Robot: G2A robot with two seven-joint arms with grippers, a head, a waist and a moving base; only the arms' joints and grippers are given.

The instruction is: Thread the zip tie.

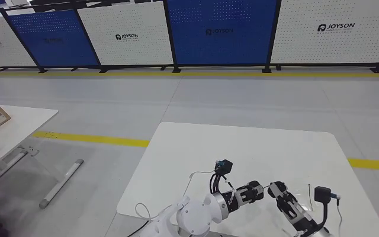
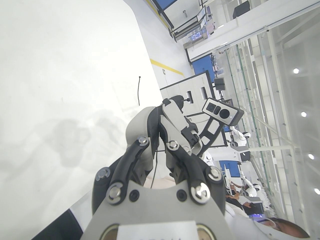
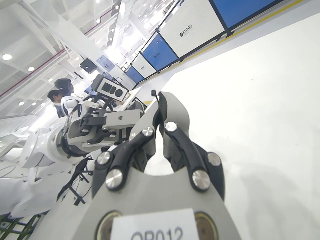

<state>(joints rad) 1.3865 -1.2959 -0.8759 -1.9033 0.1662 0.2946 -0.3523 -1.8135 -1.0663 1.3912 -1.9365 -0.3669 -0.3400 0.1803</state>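
Clamping zip tie (image 3: 153, 93) | right fingers (image 3: 175, 108) | long axis along fingers, head outward

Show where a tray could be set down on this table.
Free: the broad far part of the table, bordered by its far and side edges. Crowded: the near edge, where left gripper and right gripper hold a zip tie, a loose zip tie lying beside them.

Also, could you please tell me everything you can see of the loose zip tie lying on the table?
The loose zip tie is a thin black strap, plastic by its look, with a small square head at one end. It lies flat and slightly bowed on the white table, near an edge, unthreaded; nothing touches it.
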